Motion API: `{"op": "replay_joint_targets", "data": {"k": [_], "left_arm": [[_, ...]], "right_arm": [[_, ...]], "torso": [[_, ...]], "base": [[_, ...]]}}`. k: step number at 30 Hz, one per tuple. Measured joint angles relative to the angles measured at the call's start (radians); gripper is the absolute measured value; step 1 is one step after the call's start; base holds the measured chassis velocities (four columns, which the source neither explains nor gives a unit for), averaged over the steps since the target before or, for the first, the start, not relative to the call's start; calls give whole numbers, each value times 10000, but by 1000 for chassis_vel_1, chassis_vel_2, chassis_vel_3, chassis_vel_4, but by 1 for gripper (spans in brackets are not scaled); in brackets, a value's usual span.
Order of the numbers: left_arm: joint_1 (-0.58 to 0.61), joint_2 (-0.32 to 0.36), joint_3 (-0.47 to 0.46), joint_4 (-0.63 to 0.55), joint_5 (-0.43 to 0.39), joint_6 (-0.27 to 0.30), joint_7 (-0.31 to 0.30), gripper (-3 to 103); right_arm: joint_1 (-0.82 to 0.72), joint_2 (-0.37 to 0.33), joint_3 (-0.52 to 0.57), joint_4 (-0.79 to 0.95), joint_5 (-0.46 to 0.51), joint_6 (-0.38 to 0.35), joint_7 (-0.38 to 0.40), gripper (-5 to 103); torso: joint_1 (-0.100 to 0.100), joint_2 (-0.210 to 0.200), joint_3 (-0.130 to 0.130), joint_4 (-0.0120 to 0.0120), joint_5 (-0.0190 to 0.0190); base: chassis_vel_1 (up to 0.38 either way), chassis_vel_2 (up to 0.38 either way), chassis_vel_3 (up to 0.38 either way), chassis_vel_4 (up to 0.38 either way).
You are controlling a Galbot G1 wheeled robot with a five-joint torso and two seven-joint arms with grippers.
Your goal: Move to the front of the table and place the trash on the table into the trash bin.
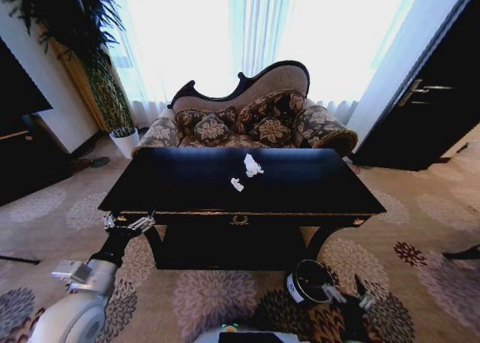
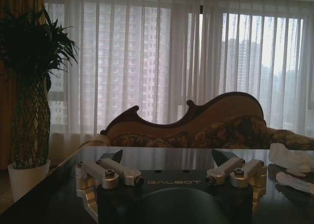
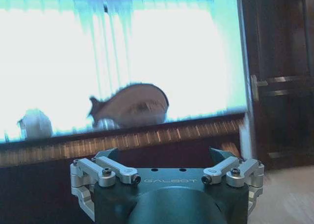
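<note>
A: Trash bin [image 1: 309, 281] at five o'clock on the carpet [image 1: 210, 294], before the table [image 1: 300, 185]; our right gripper [image 1: 351, 298] beside it, spread.

B: Our left gripper [image 1: 129, 224], spread, at the table's eight o'clock corner. Paper scraps [image 1: 252, 165] lie mid-table. Sofa [image 1: 247, 118] and curtains [image 1: 225, 28] at twelve.

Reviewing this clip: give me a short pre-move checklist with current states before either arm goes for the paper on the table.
1. Robot faces the table front: ok.
2. Larger paper scrap and smaller paper scrap lie free on top: ok.
3. Left gripper open, empty, at the table's front left edge: ok.
4. Right gripper open, empty, below the tabletop: ok.
5. Trash bin on the carpet before the table, near the right arm: ok.
6. Bin contents: cannot tell.
</note>
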Motion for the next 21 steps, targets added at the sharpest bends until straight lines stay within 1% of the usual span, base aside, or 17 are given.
{"op": "replay_joint_targets", "data": {"k": [1,2,3,4,6,7,8,10,11,12,13,14,15,16,18,19,21], "left_arm": [[0,0,0,0,0,0,0,100],[0,0,0,0,-1,1,0,100],[0,0,0,0,0,1,0,100],[0,0,0,0,0,1,0,100],[0,1,0,0,0,0,0,100],[0,0,0,0,0,0,0,100],[0,0,0,0,0,0,0,100],[0,0,0,0,0,0,0,100],[0,1,0,0,0,0,0,100],[0,1,0,1,0,0,0,100],[0,1,0,1,0,0,0,100],[0,1,0,0,0,0,0,100],[0,0,0,0,0,0,0,100],[0,0,0,0,0,0,0,100],[0,0,0,0,0,0,0,100],[0,0,0,0,0,0,0,100],[0,0,0,0,0,0,0,100]], "right_arm": [[29,-47,42,151,42,-130,1,100],[224,-263,198,754,232,-816,14,100],[364,-422,249,1042,333,-1245,29,100],[364,-422,249,1042,333,-1245,29,100],[660,-716,303,1424,460,-1935,73,100],[968,-1089,361,1724,570,-2648,136,100],[968,-1089,361,1724,570,-2648,136,100],[1328,-1668,402,2030,715,-3448,239,100],[1661,-2290,392,2244,817,-4086,352,100],[1884,-2689,343,2352,868,-4396,435,100],[1884,-2689,343,2352,868,-4396,435,100],[2103,-3031,274,2433,912,-4695,551,100],[2401,-3438,168,2533,993,-5115,748,100],[2750,-3927,52,2660,1191,-5717,992,100],[3027,-4415,63,2825,1526,-6380,1188,100],[3027,-4415,63,2825,1526,-6380,1188,100],[3113,-4688,191,2940,1871,-6794,1310,100]], "torso": [[0,0,0,0,0],[1,0,0,0,1],[1,0,1,-1,0],[1,0,1,-1,0],[1,-1,0,0,2],[1,0,1,1,2],[1,0,1,1,2],[1,-1,1,-2,3],[0,-1,1,0,2],[1,-1,1,0,1],[1,-1,1,0,1],[1,-1,1,1,1],[2,-1,1,1,3],[3,-2,2,3,3],[4,-2,2,4,2],[4,-2,2,4,2],[4,-2,2,0,2]], "base": [[0,0,0,0],[0,0,0,0],[0,0,0,0],[0,0,0,0],[0,0,0,0],[0,0,0,0],[0,0,0,0],[0,0,0,0],[0,0,0,0],[0,0,0,0],[0,0,0,0],[0,0,0,0],[0,0,0,0],[0,0,0,0],[0,0,0,0],[0,0,0,0],[0,0,0,0]]}}
